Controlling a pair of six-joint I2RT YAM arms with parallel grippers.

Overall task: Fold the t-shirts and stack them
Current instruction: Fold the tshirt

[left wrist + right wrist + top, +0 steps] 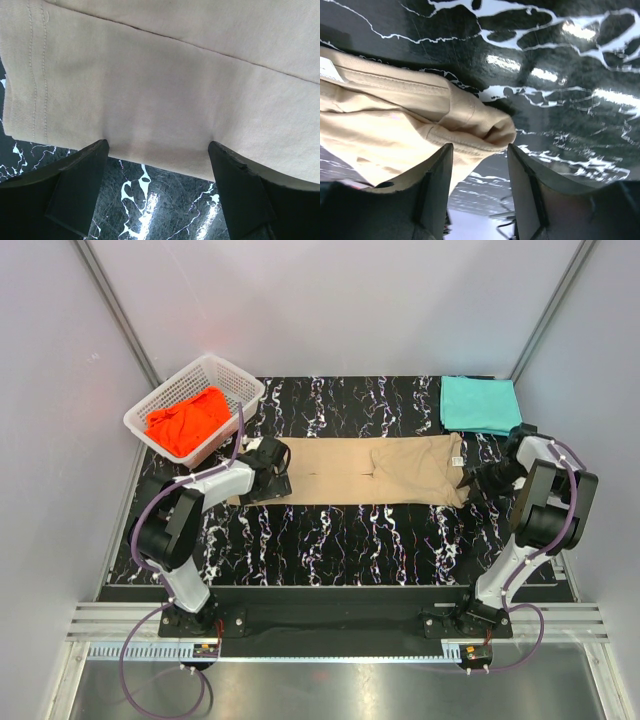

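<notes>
- three t-shirts show from the top camera. the tan t-shirt (380, 472) lies as a long flat strip across the middle of the table (330, 530). the teal t-shirt (478, 403) sits folded at the far right corner, and the orange-red t-shirt (188, 420) is heaped in the white basket (240, 380) at far left. my left gripper (268, 470) is at the strip's left end, my right gripper (470, 480) at its right end.
- left wrist: the jaws stand spread wide, the fingers (75, 190) just at the near edge of the tan cloth, nothing pinched.
- right wrist: the jaws stand apart, with a bunched corner of the tan cloth in the gap, not clamped.
- i judge the cloth light, limp and quick to sag. i would take hold at the end edges, pinching every layer so the fold lifts evenly.
</notes>
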